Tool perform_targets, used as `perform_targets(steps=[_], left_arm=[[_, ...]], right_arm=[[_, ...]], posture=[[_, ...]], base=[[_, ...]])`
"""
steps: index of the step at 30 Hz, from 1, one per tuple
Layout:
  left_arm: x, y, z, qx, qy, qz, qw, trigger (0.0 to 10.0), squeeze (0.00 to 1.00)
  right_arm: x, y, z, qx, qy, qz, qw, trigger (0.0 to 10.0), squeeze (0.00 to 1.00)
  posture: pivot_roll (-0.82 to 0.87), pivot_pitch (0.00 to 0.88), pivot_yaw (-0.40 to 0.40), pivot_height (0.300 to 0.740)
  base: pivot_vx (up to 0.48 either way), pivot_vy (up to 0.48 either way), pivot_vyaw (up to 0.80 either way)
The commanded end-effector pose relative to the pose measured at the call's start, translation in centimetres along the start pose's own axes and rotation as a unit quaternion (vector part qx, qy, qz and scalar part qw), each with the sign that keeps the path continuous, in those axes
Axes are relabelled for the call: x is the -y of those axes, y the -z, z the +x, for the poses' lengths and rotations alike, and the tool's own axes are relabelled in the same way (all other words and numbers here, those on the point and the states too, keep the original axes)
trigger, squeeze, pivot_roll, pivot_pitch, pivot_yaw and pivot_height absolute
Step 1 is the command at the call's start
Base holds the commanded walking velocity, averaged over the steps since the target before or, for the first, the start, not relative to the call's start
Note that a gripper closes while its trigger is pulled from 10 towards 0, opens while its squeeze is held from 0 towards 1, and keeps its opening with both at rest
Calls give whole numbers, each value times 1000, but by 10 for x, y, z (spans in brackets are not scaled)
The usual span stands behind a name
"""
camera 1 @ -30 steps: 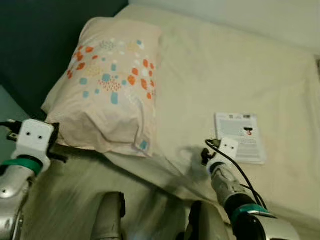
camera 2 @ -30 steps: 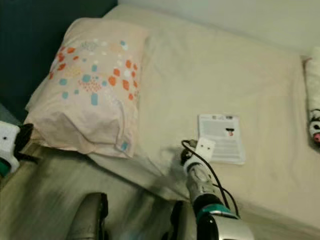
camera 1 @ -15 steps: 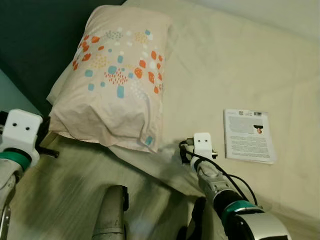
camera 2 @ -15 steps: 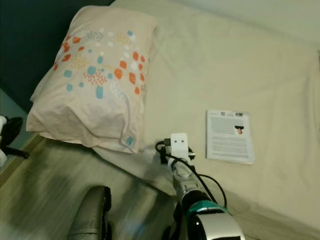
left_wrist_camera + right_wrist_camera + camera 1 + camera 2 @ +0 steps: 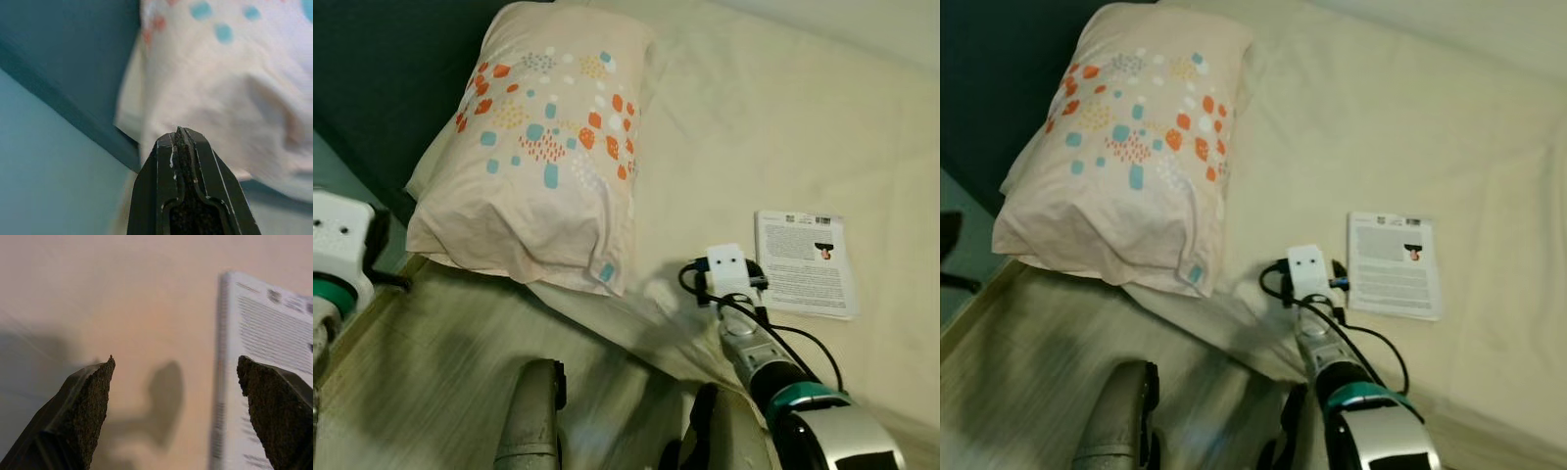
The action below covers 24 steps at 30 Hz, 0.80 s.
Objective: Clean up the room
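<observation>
Right claw [image 5: 176,382] hovers low over the bed [image 5: 754,127], fingers spread wide and empty; the booklet [image 5: 805,261] lies flat on the sheet just beside it. Left claw [image 5: 180,134], pressed shut on nothing, points at the patterned pillow [image 5: 543,157] near the bed's edge.

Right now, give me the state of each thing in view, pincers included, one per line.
Book: lying flat on the bed, back cover up, closed, not held.
Pillow: resting at the head of the bed, its near end overhanging the mattress edge.
Bed sheet: spread out, lightly creased.
Right pincer: open, hovering above the sheet beside the book's edge.
Left pincer: shut, empty, off the bed's side near the pillow.
</observation>
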State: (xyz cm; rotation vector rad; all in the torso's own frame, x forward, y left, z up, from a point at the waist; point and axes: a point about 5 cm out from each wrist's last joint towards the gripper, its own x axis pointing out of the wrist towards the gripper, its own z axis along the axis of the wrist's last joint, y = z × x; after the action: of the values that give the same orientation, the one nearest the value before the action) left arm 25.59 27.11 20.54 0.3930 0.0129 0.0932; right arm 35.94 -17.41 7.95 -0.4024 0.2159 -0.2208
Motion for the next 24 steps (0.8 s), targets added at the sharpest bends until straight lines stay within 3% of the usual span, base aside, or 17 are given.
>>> perform_targets(steps=[1,4,9,13,16,24], left_arm=[[11,10,-3,-13,18,2,1000,10000,0],[37,21,0,-24,52,-6,998,10000,0],[45,18,3,-18,57,-8,998,10000,0],[37,16,2,-18,43,-14,999,10000,0],[17,16,-4,-21,22,-5,1000,10000,0],[6,12,-7,-20,10,9,1000,10000,0]], right_arm=[[6,17,-4,-21,12,-28,999,10000,0],[35,25,1,-39,47,-51,997,10000,0],[40,31,3,-77,36,-36,996,10000,0],[35,33,1,-92,29,-6,995,10000,0],[16,37,-4,-109,-3,26,994,10000,0],[11,35,-4,-110,-10,16,994,10000,0]], posture=[[354,224,-8,576],[344,216,-27,576],[362,212,-35,576],[384,230,-31,576],[410,236,-20,576],[430,266,3,576]], base=[[0,0,0],[0,0,0],[0,0,0],[0,0,0],[0,0,0],[0,0,0]])
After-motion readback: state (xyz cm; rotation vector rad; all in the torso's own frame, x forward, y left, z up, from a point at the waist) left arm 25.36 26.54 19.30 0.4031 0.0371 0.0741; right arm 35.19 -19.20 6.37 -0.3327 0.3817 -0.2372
